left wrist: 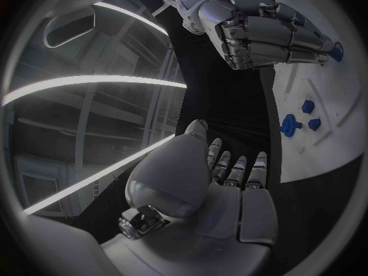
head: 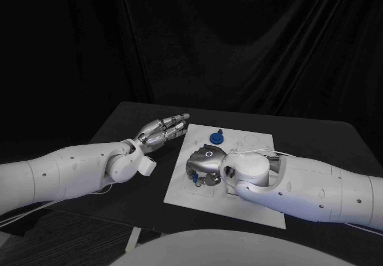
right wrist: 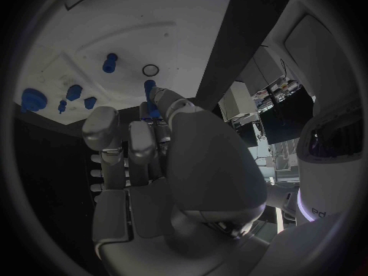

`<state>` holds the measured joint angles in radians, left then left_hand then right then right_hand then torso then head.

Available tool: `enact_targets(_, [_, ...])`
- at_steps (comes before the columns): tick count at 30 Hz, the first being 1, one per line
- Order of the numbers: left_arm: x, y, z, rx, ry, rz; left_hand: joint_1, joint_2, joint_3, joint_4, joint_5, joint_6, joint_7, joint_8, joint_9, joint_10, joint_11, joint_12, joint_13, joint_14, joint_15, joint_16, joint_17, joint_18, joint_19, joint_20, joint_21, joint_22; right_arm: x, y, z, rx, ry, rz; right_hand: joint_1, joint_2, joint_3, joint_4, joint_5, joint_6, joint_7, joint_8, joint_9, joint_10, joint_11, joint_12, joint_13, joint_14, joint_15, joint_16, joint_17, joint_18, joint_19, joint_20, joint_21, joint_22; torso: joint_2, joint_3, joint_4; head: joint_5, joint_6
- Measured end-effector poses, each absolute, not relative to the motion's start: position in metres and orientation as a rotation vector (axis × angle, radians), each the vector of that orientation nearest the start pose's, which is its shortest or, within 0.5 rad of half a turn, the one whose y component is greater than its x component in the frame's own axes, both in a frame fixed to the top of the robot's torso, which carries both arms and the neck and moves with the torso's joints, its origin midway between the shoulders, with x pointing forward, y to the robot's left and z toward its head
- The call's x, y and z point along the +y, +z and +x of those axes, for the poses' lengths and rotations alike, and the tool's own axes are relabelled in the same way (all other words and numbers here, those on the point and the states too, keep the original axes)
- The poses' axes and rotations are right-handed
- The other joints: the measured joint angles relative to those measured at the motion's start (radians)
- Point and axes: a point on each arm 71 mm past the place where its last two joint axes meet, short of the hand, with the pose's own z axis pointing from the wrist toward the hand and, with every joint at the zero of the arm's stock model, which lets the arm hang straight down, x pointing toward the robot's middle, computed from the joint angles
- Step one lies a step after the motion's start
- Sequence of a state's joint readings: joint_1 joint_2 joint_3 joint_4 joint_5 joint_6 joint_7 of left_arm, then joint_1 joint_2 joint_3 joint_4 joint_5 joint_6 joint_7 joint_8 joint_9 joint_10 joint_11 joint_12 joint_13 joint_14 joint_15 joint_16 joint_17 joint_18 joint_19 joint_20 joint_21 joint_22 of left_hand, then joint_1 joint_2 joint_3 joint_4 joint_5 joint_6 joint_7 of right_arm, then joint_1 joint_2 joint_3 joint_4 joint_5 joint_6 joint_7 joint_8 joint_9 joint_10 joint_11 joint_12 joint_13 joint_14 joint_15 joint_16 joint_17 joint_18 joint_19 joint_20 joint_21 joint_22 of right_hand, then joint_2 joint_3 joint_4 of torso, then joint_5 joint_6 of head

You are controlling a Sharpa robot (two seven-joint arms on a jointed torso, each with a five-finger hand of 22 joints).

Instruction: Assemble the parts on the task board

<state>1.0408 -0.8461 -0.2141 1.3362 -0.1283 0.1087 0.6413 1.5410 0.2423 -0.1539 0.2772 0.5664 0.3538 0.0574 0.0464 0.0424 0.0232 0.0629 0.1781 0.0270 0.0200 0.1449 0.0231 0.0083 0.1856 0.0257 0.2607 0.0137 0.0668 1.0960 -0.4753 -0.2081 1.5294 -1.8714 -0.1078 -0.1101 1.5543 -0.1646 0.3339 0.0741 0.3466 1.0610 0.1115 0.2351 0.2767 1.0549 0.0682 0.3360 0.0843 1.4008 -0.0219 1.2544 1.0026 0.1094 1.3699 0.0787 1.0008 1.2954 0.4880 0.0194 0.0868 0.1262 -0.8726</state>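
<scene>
**Over the near left part of the board, the right hand closes on a blue part**

On the black table the white task board lies in the middle, its long sides running away from the robot and a strip of bare table showing along its left edge and beyond its far edge. The left hand hovers over that left strip, just beside the board's far left corner, fingers stretched out together and holding nothing. The right hand sits over the near left part of the board with its fingers curled down. In the right wrist view a small blue part stands between the thumb and a fingertip, so the hand appears to pinch it well above the board; the head view shows a speck of blue under the fingers.

A larger round blue part stands on the far end of the board, well apart from the right hand and nearer the left hand's fingertips. The right wrist view adds what the head view hides: a blue peg beside a small black ring, and a cluster of blue parts toward the board's far end. The left wrist view shows the right hand from outside, knuckles bunched over the board.
</scene>
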Motion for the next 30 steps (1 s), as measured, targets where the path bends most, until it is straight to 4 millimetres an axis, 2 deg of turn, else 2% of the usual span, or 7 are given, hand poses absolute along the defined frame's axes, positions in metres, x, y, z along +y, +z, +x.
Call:
enact_targets(4, [0.249, -0.304, 0.441, 1.636, -1.755, -1.011, 0.0, 0.0, 0.0, 0.0, 0.0, 0.0, 0.0, 0.0, 0.0, 0.0, 0.0, 0.0, 0.0, 0.0, 0.0, 0.0, 0.0, 0.0, 0.0, 0.0, 0.0, 0.0, -0.014, -0.282, 0.385, 1.759, 0.77, -0.924, 0.0, 0.0, 0.0, 0.0, 0.0, 0.0, 0.0, 0.0, 0.0, 0.0, 0.0, 0.0, 0.0, -0.003, 0.003, 0.0, -0.001, 0.0, -0.006, 0.005, 0.0, 0.0, -0.001, 0.0, -0.0005, 0.0, 0.0])
enact_targets(6, [0.249, -0.304, 0.441, 1.636, -1.755, -1.011, 0.0, 0.0, 0.0, 0.0, 0.0, 0.0, 0.0, 0.0, 0.0, 0.0, 0.0, 0.0, 0.0, 0.0, 0.0, 0.0, 0.0, 0.0, 0.0, 0.0, 0.0, 0.0, -0.014, -0.283, 0.385, 1.764, 0.767, -0.928, 0.0, 0.0, 0.0, 0.0, 0.0, 0.0, 0.0, 0.0, 0.0, 0.0, 0.0, 0.0, 0.0, -0.003, 0.003, 0.0, -0.001, 0.0, -0.01, 0.0, 0.0, 0.0, -0.001, 0.0, -0.0005, -0.001, 0.0])
enact_targets(30, [0.247, -0.305, 0.442, 1.639, -1.755, -1.01, 0.0, 0.0, 0.0, 0.0, 0.0, 0.0, 0.0, 0.0, 0.0, 0.0, 0.0, 0.0, 0.0, 0.0, 0.0, 0.0, 0.0, 0.0, 0.0, 0.0, 0.0, 0.0, -0.016, -0.291, 0.384, 1.787, 0.753, -0.925, 0.0, 0.0, 0.01, -0.01, 0.0, 0.0, 0.0, 0.0, 0.003, 0.001, 0.002, 0.0, 0.001, -0.003, 0.003, 0.0, -0.005, 0.0, -0.011, 0.0, 0.0, 0.0, -0.001, 0.0, -0.001, -0.004, 0.0])
